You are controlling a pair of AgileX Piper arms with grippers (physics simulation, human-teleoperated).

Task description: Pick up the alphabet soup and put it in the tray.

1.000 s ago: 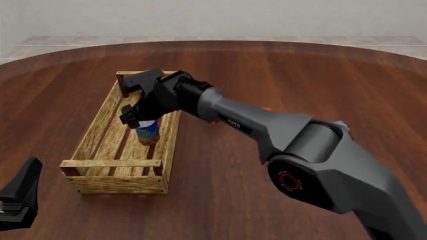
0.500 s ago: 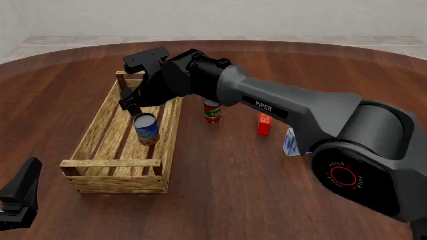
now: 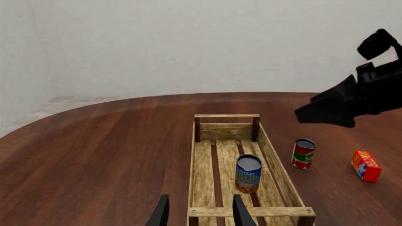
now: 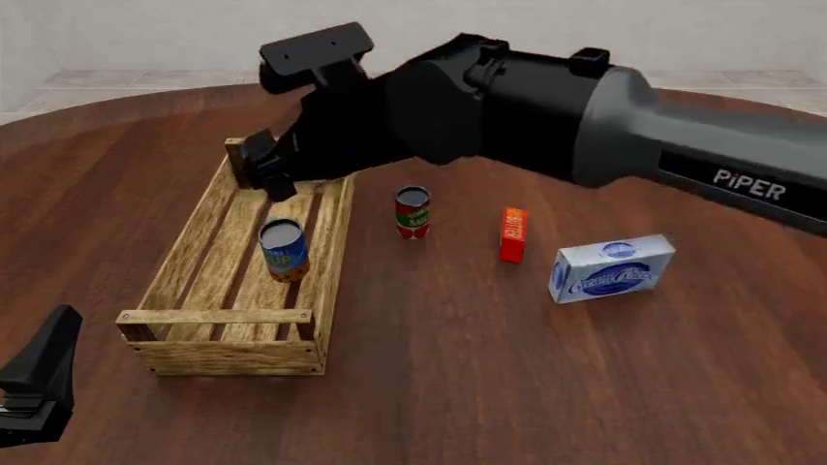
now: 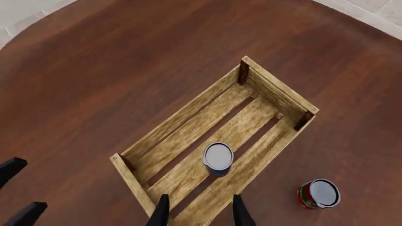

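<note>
Your left claw (image 4: 33, 387) sits low at the near left edge of the desk (image 4: 517, 387), well apart from everything else. In the left wrist view its two fingertips (image 3: 162, 214) stand apart with nothing between them, so the claw is open and empty.

Next comes the tray (image 4: 194, 237), lying lengthwise away from you on the left part of the desk. The alphabet soup (image 4: 285, 249) stands upright inside it, on the slatted floor near the middle and closer to the right-hand rail. The right wrist view shows the can's plain top (image 5: 218, 156) from above, clear of both fingers.

Your right claw (image 4: 278, 165) hangs above the near part of the tray, raised off the can and not touching it. Its fingertips (image 5: 162, 212) are parted with only the tray below visible between them: open, holding nothing.

Right of the tray, on the bare desk, stand a small red and green can (image 4: 413, 212), then a small red box (image 4: 513, 234), then a blue-and-white box (image 4: 613, 268) lying on its side.
</note>
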